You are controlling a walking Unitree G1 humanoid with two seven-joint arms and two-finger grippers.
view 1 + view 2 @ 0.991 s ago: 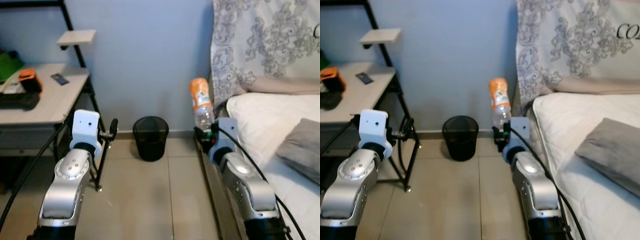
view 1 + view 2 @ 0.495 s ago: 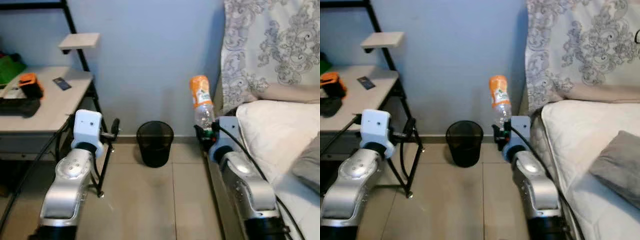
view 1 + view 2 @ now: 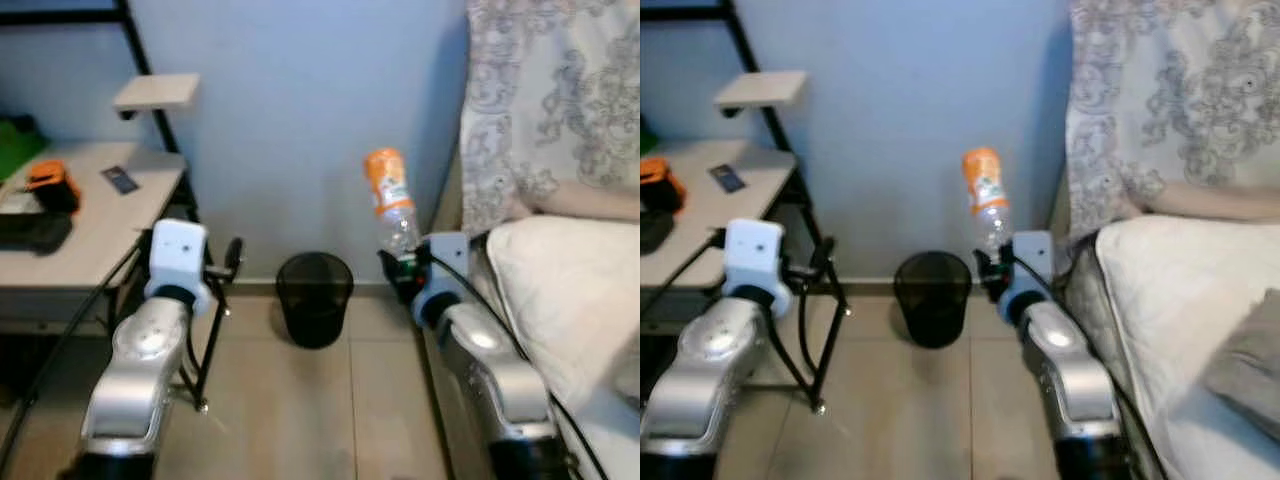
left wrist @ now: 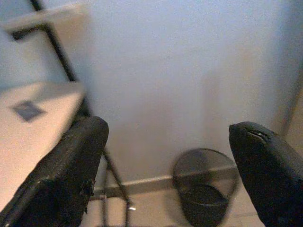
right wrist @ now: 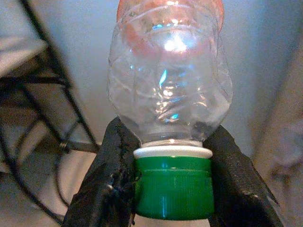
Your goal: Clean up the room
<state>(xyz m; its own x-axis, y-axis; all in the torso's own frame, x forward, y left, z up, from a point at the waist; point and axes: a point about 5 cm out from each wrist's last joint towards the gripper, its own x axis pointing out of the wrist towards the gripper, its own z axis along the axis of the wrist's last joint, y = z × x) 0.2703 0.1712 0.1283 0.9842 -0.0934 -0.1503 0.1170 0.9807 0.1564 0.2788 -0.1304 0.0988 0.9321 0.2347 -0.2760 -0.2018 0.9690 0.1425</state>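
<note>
Our right gripper (image 3: 403,268) is clamped on the bottle's (image 3: 386,200) green cap; trash bin (image 3: 314,298) sits lower left, left gripper (image 4: 165,156) open.

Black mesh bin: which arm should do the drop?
Right. The right gripper already clamps the empty bottle by its green cap, beside the black mesh bin; the left gripper is open, holding nothing.

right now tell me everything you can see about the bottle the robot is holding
The bottle is clear, crinkled plastic with an orange label around its far end and a green screw cap under a white neck ring. It looks empty. The right gripper clamps it at the cap, one black finger on each side, so it stands cap-down and leans a little to the robot's left. It is held in the air near the blue wall, above and right of the black wastebasket.
</note>
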